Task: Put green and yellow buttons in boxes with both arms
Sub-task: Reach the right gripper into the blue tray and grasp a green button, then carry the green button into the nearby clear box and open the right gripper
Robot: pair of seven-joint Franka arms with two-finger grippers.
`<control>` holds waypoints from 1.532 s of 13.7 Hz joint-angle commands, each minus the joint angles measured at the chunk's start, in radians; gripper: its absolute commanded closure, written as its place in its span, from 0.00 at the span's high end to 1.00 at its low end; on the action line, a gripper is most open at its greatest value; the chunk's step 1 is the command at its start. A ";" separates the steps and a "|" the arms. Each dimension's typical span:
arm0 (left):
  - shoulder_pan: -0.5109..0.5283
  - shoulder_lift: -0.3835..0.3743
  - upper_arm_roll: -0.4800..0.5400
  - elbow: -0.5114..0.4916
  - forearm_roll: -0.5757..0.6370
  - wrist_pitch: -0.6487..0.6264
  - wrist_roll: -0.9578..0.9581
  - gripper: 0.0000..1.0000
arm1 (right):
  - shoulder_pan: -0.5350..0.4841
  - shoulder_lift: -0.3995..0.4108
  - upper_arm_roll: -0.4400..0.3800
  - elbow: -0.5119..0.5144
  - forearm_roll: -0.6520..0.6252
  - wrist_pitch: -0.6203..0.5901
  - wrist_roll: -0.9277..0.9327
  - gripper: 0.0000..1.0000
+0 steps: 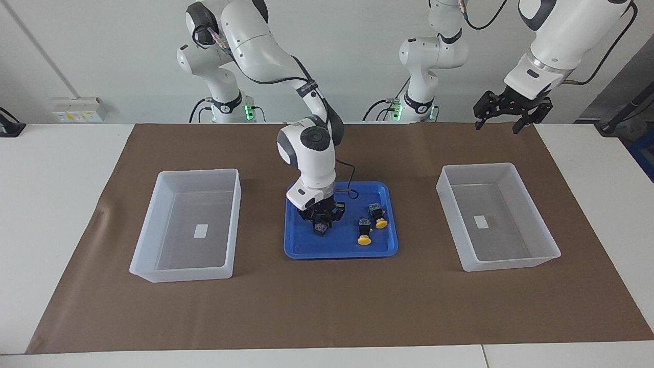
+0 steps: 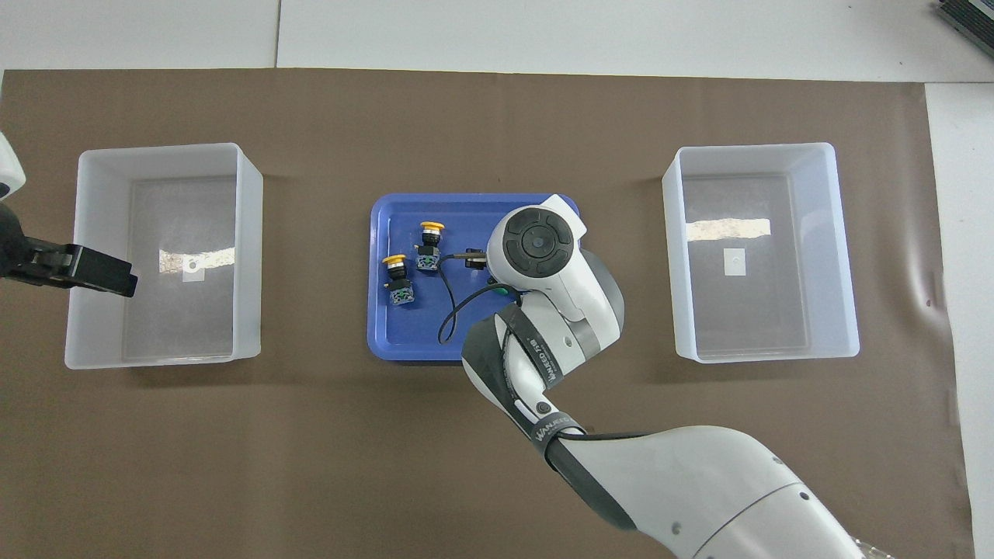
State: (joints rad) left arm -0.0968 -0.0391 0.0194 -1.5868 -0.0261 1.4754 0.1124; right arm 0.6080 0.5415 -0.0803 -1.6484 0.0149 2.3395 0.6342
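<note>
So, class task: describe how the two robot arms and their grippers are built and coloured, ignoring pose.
Both arms are glossy white, rounded jointed segments with dark grey joint bands. The right arm has a round black cap at the wrist, a black strap with white lettering, and a loose black cable. The left arm also trails black cable. The right gripper and left gripper are black.

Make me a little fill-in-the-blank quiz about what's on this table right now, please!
1. The loose buttons lie in a shallow ____ tray.
2. The two buttons lying free beside the right pincer have ____ caps.
3. The number of white boxes on the brown mat is ____.
4. The left pincer hangs in the air with its jaws ____.

Missing words: blue; yellow; two; open
</note>
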 commanded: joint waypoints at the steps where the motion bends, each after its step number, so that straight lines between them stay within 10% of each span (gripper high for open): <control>1: 0.003 -0.018 -0.002 -0.015 0.015 -0.007 0.001 1.00 | -0.057 -0.118 0.007 -0.002 0.011 -0.067 -0.025 0.00; 11: 0.003 -0.016 -0.002 -0.015 0.015 -0.009 0.001 1.00 | -0.428 -0.314 0.004 -0.057 0.011 -0.230 -0.465 0.00; 21: -0.081 -0.027 -0.021 -0.053 0.017 0.104 0.006 1.00 | -0.573 -0.285 0.004 -0.379 0.011 0.115 -0.703 0.00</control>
State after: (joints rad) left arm -0.1387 -0.0402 -0.0040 -1.5922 -0.0261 1.4914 0.1257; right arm 0.0773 0.2761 -0.0903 -1.9706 0.0155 2.4068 -0.0070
